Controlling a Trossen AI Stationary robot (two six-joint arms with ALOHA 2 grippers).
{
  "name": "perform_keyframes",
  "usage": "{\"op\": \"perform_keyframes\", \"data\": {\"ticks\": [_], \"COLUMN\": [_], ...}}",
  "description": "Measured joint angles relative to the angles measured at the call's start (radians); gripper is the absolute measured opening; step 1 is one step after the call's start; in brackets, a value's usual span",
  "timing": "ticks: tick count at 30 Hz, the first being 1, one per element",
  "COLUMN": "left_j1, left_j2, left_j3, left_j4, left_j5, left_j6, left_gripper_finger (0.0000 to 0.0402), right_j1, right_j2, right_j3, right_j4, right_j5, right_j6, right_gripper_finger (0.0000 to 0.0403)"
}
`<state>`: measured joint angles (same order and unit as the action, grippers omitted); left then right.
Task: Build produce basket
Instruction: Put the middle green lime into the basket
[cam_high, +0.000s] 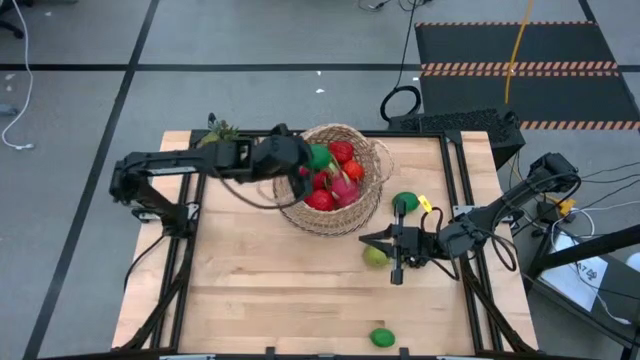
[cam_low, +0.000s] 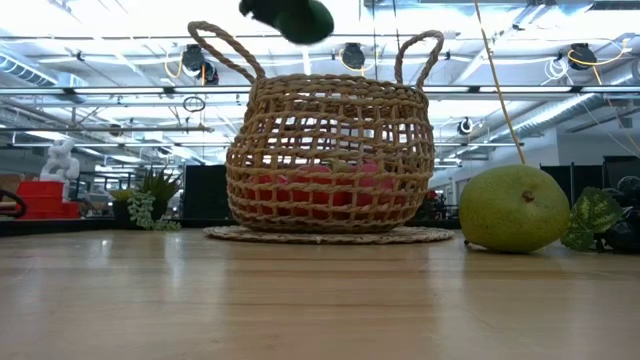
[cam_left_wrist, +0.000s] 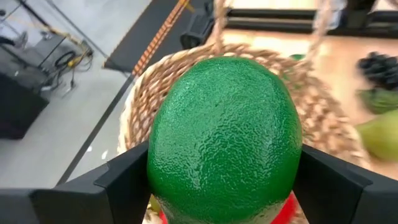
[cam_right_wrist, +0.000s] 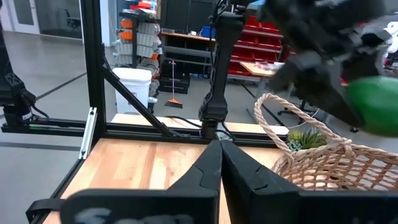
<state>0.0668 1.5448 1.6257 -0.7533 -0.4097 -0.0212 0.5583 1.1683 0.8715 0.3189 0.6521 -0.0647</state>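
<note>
Pincer (cam_high: 303, 165) of left arm grips lime (cam_left_wrist: 224, 137) above basket (cam_high: 372, 205).

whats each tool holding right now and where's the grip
The left tool holds a green lime by its sides, above the basket. The right tool is shut and holds nothing.

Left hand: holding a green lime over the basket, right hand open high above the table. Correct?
Not quite. The right hand is shut, its fingers pressed together in the right wrist view. The rest stands: the left hand holds the green lime over the basket, and the right one is high above the table.
</note>
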Motion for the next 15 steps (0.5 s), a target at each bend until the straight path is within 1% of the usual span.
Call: {"op": "perform_keyframes", "data": {"ticks": [9, 15], "left_j1": [0.068, 0.09], "left_j2": [0.14, 0.202], "left_j3": [0.001, 0.0], "left_j4": [0.052, 0.053], "left_j5": [0.001, 0.001], "left_j6": [0.004, 0.075], "left_gripper_finger": [0.0324, 0.0324], "right_j1": [0.0, 0.0], "right_j2": [0.0, 0.0], "right_j3": [0.0, 0.0], "right_j4": [-0.01, -0.01], "right_j5": [0.0, -0.001], "right_j6": [0.0, 0.0], "right_gripper_finger": [0.0002, 0.0002]}}
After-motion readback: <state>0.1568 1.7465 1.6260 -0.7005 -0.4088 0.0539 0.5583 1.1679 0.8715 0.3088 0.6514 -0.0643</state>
